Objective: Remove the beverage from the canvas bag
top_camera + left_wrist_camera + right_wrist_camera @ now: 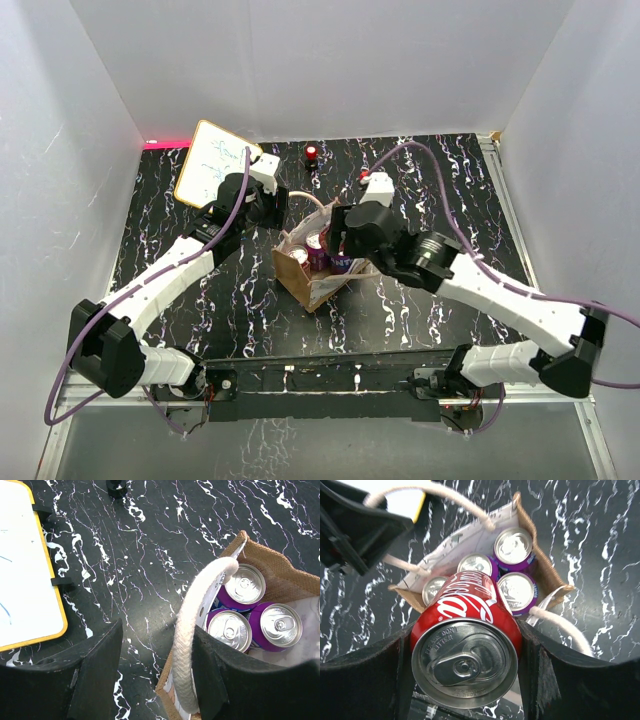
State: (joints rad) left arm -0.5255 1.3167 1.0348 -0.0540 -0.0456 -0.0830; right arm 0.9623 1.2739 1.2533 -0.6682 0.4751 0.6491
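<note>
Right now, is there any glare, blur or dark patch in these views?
Top external: evenly lit and sharp, with a red glow at the back-left wall. Left wrist: can tops glint, the dark fingers lose detail. Right wrist: the red can is crisp, lid text readable; fingers nearly black.

Red cola can (465,625): tab shut, clamped between the fingers of the right gripper (466,655), held over the bag's open mouth.
Canvas bag (305,278): tan, boxy, upright, cream rope handles (186,650) raised. It holds three purple cans (517,591), upright, and a fourth of unclear colour.
</note>
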